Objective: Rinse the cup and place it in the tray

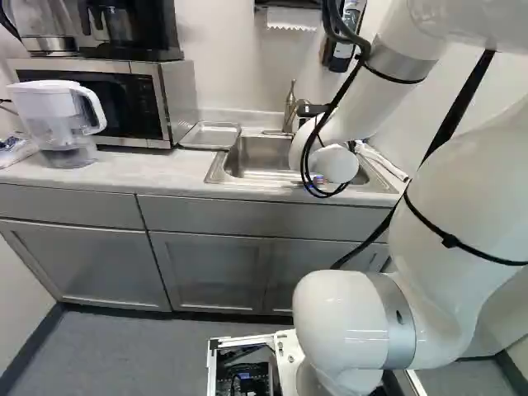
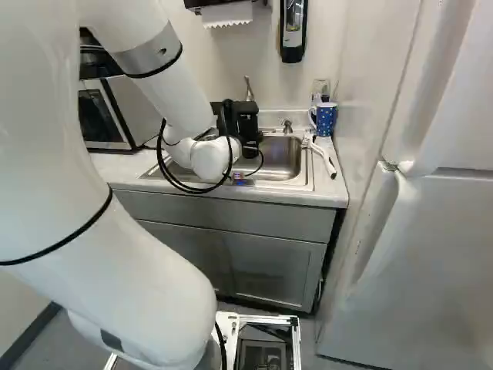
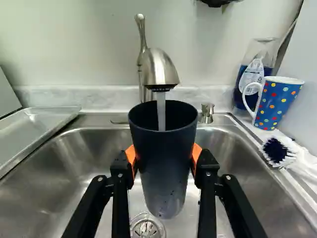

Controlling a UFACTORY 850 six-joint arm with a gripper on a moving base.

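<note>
our cup under the faucet

our jaws (image 3: 165,157) clamp the dark cup (image 3: 165,178) upright as faucet (image 3: 159,72) water runs in

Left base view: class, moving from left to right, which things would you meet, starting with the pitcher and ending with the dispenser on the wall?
Water filter pitcher → metal tray → faucet → wall-mounted dispenser

the tray (image 1: 211,136) lies between microwave (image 1: 183,92) and sink (image 1: 247,185).
</note>
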